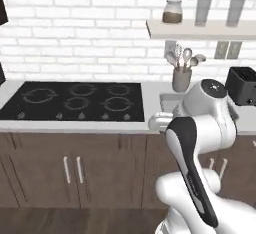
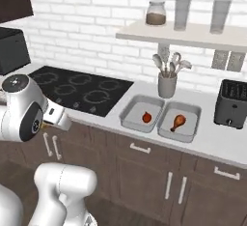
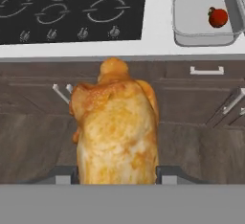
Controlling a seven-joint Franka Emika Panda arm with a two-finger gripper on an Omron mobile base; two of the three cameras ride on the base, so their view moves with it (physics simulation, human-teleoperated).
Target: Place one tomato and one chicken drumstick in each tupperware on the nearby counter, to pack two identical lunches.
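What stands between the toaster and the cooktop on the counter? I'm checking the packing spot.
In the right base view, two tupperware trays side by side: a tomato in one, a chicken drumstick in the other; utensil holder behind.

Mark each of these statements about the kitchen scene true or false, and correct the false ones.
1. The fingers are closed on a chicken drumstick. True.
2. The left tupperware holds a drumstick. False: it holds a tomato.
3. The right tupperware holds a second drumstick and no tomato. True.
4. The utensil holder stands on the cooktop. False: it stands on the counter behind the trays, beside the cooktop.
5. Both lunches are already packed. False: each tray holds one item.
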